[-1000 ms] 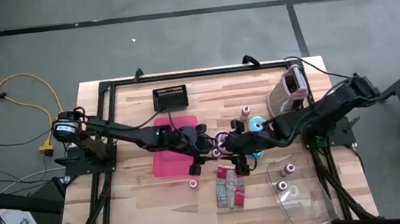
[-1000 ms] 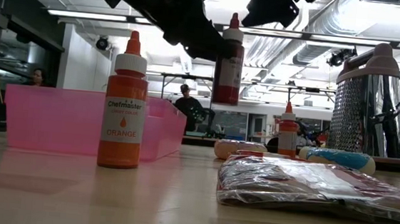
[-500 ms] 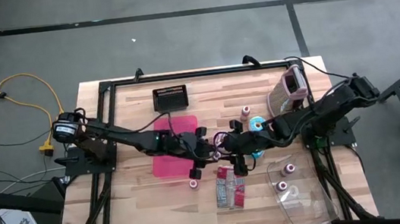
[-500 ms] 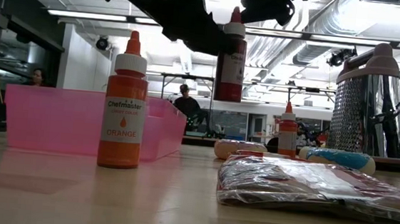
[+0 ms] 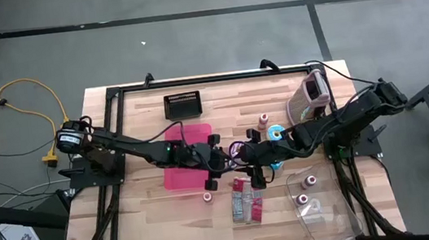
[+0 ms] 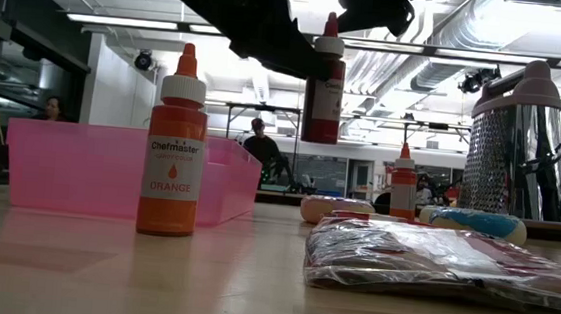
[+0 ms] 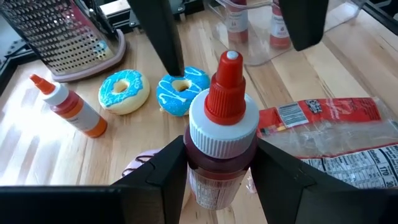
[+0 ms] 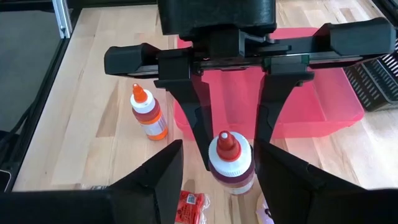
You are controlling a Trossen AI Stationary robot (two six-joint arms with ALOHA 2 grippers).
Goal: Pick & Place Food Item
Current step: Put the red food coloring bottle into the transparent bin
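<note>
Table: a pale wooden table top fills the middle of the high view, with a black frame along its edges.
Pink bin: a shallow, translucent pink plastic bin sits left of centre in the high view and at mid left in the low view.
Left arm: it reaches in from the left edge to the centre of the high view. The left gripper has its two dark fingers clamped on the sides of a dark red food colouring bottle with a white collar and red nozzle.
Held bottle: upright and lifted clear of the table, at upper centre in the low view, just right of the bin.
Right arm: it reaches in from the right. The right gripper hangs close to the same bottle, fingers spread apart to either side and holding nothing.
Nearby items: an orange food colouring bottle with a white collar stands at left centre of the low view. A clear plastic food packet lies lower right.
Risk: the two grippers are very near; they could knock together. A loose grip on the round bottle could let it tilt or drop short of the bin.
</note>
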